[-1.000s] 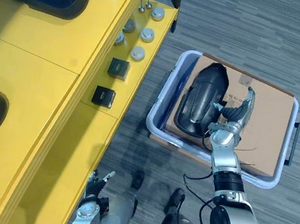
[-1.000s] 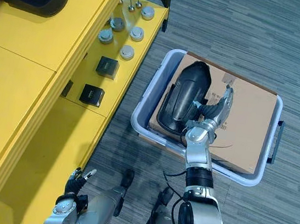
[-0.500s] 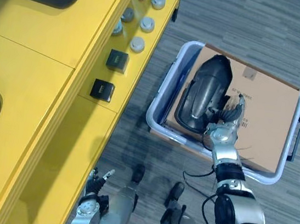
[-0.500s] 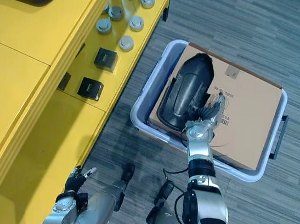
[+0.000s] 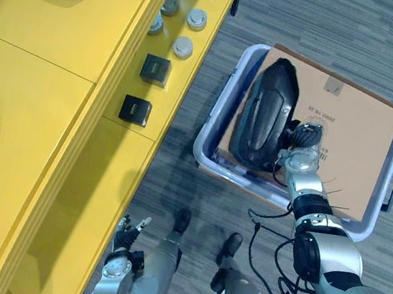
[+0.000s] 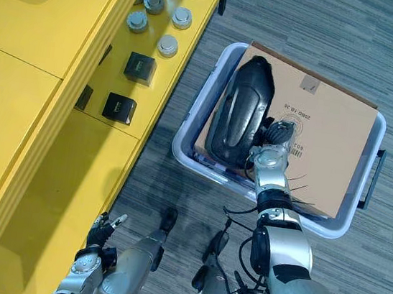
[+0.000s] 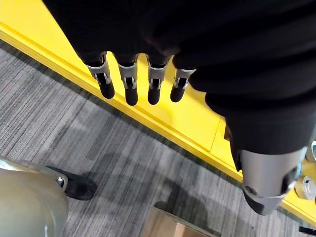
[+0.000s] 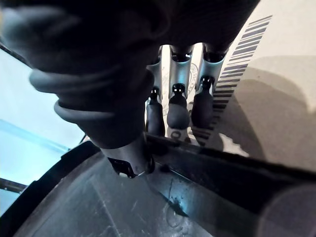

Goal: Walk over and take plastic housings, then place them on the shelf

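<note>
Your right hand (image 5: 304,141) pinches the plastic housing (image 5: 262,112) by its rim, thumb inside; lifted so, it may twist free.

Three housings (image 5: 262,112), one crate (image 5: 209,130)

Cardboard sheet (image 5: 356,146) lies in a pale tub (image 5: 220,106); black box (image 5: 156,70) near silver disc (image 5: 183,47).
</note>
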Motion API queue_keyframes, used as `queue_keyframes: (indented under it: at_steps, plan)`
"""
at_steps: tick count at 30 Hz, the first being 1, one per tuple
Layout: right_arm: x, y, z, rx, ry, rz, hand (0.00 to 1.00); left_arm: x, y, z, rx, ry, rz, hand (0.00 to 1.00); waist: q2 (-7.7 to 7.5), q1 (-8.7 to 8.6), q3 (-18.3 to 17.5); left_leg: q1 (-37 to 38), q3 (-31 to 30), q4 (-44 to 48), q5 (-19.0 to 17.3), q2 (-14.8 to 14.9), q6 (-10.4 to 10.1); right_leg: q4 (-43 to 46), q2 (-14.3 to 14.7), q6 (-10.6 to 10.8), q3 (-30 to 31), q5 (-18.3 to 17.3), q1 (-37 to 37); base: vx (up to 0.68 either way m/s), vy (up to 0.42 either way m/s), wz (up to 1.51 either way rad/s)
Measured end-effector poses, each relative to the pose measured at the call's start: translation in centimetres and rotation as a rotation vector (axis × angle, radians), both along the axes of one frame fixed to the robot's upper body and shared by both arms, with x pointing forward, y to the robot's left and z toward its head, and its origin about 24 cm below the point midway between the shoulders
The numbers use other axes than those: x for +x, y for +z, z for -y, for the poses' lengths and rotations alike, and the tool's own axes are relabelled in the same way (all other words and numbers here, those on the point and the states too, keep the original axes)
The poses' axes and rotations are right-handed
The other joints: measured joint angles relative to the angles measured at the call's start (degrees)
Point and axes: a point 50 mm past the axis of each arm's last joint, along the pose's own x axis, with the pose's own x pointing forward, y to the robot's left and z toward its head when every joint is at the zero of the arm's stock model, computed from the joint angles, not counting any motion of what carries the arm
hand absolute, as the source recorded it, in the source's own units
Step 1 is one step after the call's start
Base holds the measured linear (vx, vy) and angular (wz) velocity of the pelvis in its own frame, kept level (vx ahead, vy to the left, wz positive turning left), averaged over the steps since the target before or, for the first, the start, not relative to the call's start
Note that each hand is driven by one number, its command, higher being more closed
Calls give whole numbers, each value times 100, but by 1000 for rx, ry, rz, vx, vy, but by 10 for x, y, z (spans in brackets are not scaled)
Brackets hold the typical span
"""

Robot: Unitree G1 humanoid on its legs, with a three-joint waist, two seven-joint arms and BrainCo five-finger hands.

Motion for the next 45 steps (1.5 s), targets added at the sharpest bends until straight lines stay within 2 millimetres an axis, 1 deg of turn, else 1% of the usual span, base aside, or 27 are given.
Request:
queue_keyframes:
  at_steps: [3, 5, 9, 12, 13, 15, 17, 18, 19, 20, 21, 24, 26, 27, 28, 30, 31, 32, 33, 35, 36, 37, 39, 40, 41, 45]
  plan:
    - [0, 2, -3, 0, 26, 23, 100, 0, 0, 0, 0, 0, 0, 0, 0, 28, 0, 17, 20, 4, 0, 2, 0, 1, -2, -4, 12, 3, 6, -6, 5, -1]
    - [-4, 3, -2, 0, 26, 48, 100, 0, 0, 0, -1, -1, -1, 0, -1, 30, 0, 52, 24, 4, 0, 2, 0, 0, -5, -4, 14, 3, 39, 0, 0, 0]
    - [-16, 0, -1, 10, 24, 104, 100, 0, 0, 0, -3, -4, -2, 0, -6, 27, -3, 237, 53, -7, -2, 0, -1, 2, -15, -4, 16, 3, 209, -4, 4, -1]
    - [-30, 1, 1, 9, 19, 166, 100, -1, 0, 0, -4, -4, -3, 0, -34, -23, -21, 346, 82, -111, 0, 3, 2, -3, -18, -1, 36, 0, 249, -33, 17, -8]
    - [-37, -1, 4, -1, 8, 181, 100, -2, 1, 0, -5, -3, 1, 0, -45, -94, -27, 361, 86, -117, 8, 1, 14, -5, -22, -1, 33, 0, 266, 0, 0, 0]
    - [-46, -5, 10, 14, -18, 191, 100, -3, 4, -1, -4, -1, 16, 0, -63, -110, -52, 431, 90, -144, 9, 0, 15, -35, -21, 0, 33, 0, 334, 0, 0, 0]
    - [-62, -17, 16, 19, -48, 186, 100, -3, 14, -2, 1, 0, 70, 0, -145, -139, -277, 511, 83, -196, 9, 0, 14, -146, -1, 3, 27, 2, 443, 21, -5, 1]
    - [-66, -19, 17, 17, -55, 185, 100, -2, 18, -2, 2, -6, 90, 0, -159, -149, -354, 519, 76, -198, 9, 0, 14, -175, 4, 3, 24, 2, 469, 59, -18, 5]
    - [-70, -20, 17, 11, -64, 194, 100, 2, 26, 2, 4, -31, 137, 0, -184, -180, -514, 522, 69, -200, 9, 1, 14, -209, 15, 4, 21, 2, 493, 66, -18, 7]
    - [-73, -16, 16, -4, -62, 218, 100, 8, 36, 6, 0, -51, 189, 0, -177, -227, -614, 561, 55, -198, 9, 1, 14, -233, 24, 4, 9, 2, 549, 46, -13, 6]
    - [-73, -13, 15, -10, -57, 234, 100, 12, 43, 8, -1, -63, 220, 0, -179, -246, -644, 591, 54, -198, 9, 1, 14, -247, 24, 4, 8, 2, 583, 20, -7, 4]
    - [-78, 9, 8, -23, -34, 351, 100, 33, 87, 22, -8, -116, 435, 0, -169, -284, -798, 736, 60, -213, 8, 1, 13, -309, 32, 8, 1, 6, 736, -9, -2, -4]
    - [-81, 17, 1, -23, -11, 400, 100, 38, 106, 28, -2, -141, 527, 0, -172, -310, -862, 797, 73, -238, 7, 7, 13, -310, 35, 9, 12, 5, 769, -25, 2, -7]
    - [-82, 25, -9, -31, 21, 443, 100, 42, 123, 33, 4, -151, 604, 0, -172, -403, -974, 823, 73, -302, 8, 14, 14, -312, 41, 9, 16, 5, 758, -23, 9, -7]
    - [-83, 29, -14, -32, 36, 461, 100, 43, 129, 35, 3, -154, 634, 0, -172, -416, -983, 856, 85, -317, 8, 15, 14, -310, 42, 9, 33, 5, 767, -16, 16, -15]
    - [-91, 37, -27, -36, 80, 517, 100, 48, 157, 41, 6, -160, 753, 0, -173, -408, -1029, 1032, 169, -370, 6, 14, 16, -311, 46, 12, 125, 4, 850, -24, 18, -19]
    - [-92, 38, -30, -34, 92, 529, 100, 48, 163, 43, 8, -163, 782, 0, -177, -410, -1082, 1045, 186, -386, 6, 15, 17, -312, 50, 12, 141, 4, 847, -18, 18, -15]
    - [-95, 41, -36, -28, 115, 552, 100, 52, 176, 47, 13, -170, 844, 0, -176, -413, -1147, 1071, 220, -395, 6, 13, 17, -311, 52, 12, 170, 4, 854, -1, 15, -11]
    - [-96, 44, -40, -27, 131, 566, 100, 53, 183, 49, 17, -178, 878, 0, -178, -415, -1172, 1079, 242, -396, 5, 13, 18, -311, 50, 16, 189, 7, 854, 4, 22, -17]
    - [-101, 54, -55, -28, 208, 620, 100, 58, 207, 58, 18, -210, 990, 0, -179, -422, -1259, 1137, 342, -398, 5, 13, 18, -309, 42, 34, 313, 27, 859, -13, 33, -22]
    - [-102, 57, -59, -27, 230, 632, 100, 59, 211, 60, 19, -216, 1010, 0, -179, -429, -1274, 1159, 363, -398, 5, 12, 19, -307, 39, 36, 332, 29, 871, -13, 31, -22]
    - [-105, 62, -70, -22, 281, 667, 100, 61, 220, 65, 29, -240, 1049, 0, -182, -460, -1281, 1238, 413, -402, 3, 12, 21, -306, 35, 37, 385, 32, 945, -7, 18, -16]
    - [-109, 67, -79, -13, 328, 695, 100, 62, 224, 71, 39, -269, 1066, 0, -187, -520, -1319, 1295, 445, -420, 0, 15, 23, -299, 37, 37, 445, 34, 942, -29, 20, -16]
    - [-113, 70, -89, -2, 372, 714, 100, 63, 225, 74, 36, -286, 1073, 0, -188, -577, -1389, 1306, 473, -447, -2, 23, 25, -299, 42, 36, 471, 44, 936, -29, 23, -22]
    - [-116, 73, -97, 10, 416, 731, 100, 63, 227, 80, 27, -304, 1081, 0, -195, -582, -1431, 1344, 529, -493, -2, 37, 25, -301, 50, 41, 538, 61, 936, -13, 20, -23]
    - [-127, 75, -116, 61, 533, 762, 100, 67, 233, 93, 26, -346, 1106, 0, -210, -620, -1497, 1419, 691, -514, -14, 50, 43, -296, 52, 33, 687, 100, 933, -42, 20, -22]
